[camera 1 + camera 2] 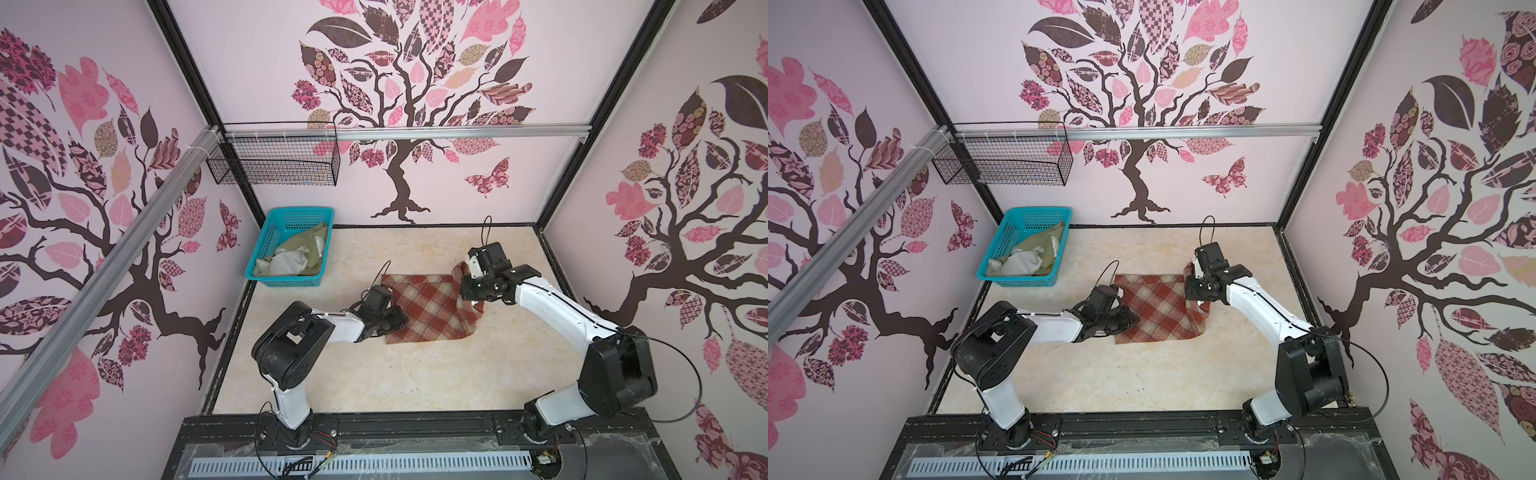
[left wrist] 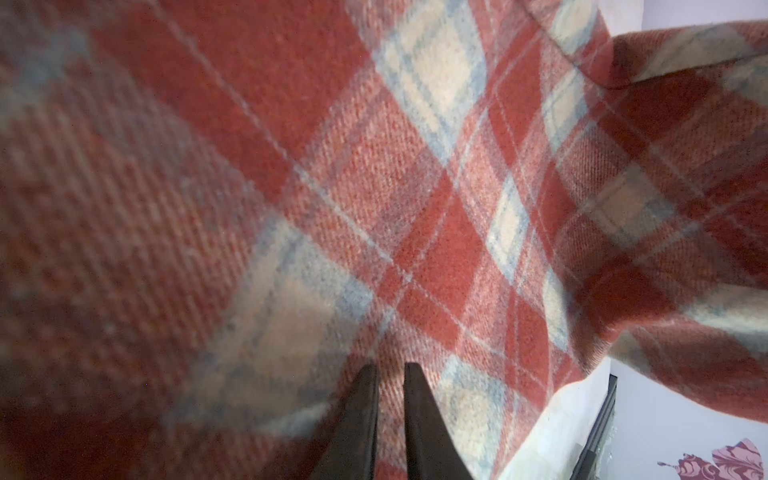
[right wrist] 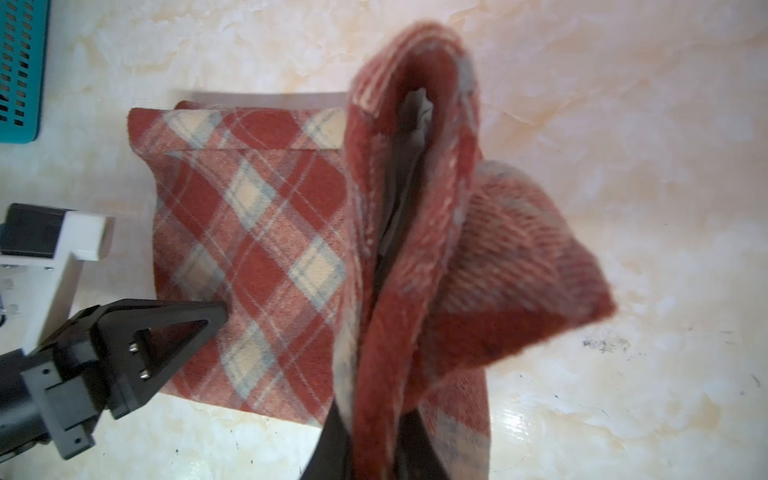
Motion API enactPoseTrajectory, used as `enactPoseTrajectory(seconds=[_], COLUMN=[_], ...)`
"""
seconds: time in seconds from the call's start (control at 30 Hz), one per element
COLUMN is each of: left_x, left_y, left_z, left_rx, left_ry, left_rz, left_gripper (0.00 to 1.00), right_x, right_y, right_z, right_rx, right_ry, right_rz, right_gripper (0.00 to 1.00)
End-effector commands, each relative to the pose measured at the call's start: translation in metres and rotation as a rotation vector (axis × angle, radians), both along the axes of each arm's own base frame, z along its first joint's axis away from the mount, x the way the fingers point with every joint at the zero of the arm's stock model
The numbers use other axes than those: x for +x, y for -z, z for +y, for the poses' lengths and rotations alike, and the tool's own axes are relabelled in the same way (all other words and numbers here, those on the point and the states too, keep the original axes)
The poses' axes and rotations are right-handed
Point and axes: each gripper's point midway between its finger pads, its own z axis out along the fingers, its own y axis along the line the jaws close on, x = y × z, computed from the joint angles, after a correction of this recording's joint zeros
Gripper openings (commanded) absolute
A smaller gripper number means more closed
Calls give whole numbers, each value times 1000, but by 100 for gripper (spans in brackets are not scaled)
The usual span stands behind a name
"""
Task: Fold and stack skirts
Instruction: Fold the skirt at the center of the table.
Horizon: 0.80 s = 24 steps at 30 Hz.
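Note:
The rust-red and cream plaid skirt lies on the marble-look table in both top views. My right gripper is shut on its right edge and holds that edge up as a standing fold, with pale lining showing inside. My left gripper is at the skirt's left side, jaws nearly together with plaid cloth between them. The olive-green skirt lies crumpled in the turquoise basket, grey-white lining showing.
The turquoise basket stands at the table's back left corner. A black wire basket hangs on the wall rail above it. Bare table stretches in front of the plaid skirt, and a black rail runs along the front edge.

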Motion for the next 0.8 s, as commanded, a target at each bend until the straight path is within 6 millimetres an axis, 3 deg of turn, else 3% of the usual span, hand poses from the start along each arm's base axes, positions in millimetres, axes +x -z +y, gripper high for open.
enactPoseTrajectory(seconds=[0.0, 0.23, 0.43, 0.63, 0.77], left_x=[-37, -42, -44, -35, -27], left_y=[51, 54, 48, 6, -27], left_z=[9, -16, -39, -40, -20], left_rx=[123, 87, 42, -12, -3], left_ry=[14, 31, 46, 19, 4], left_rz=[169, 183, 158, 103, 62], left_gripper=[17, 17, 16, 16, 17], right_x=[2, -5, -13, -17, -17], right_y=[-17, -4, 19, 40, 49], right_z=[10, 25, 32, 25, 21], right_rx=[36, 9, -14, -69, -100], right_ry=[-10, -46, -68, -72, -75], right_rz=[-25, 3, 49, 90, 109], right_gripper=[0, 0, 0, 0, 0])
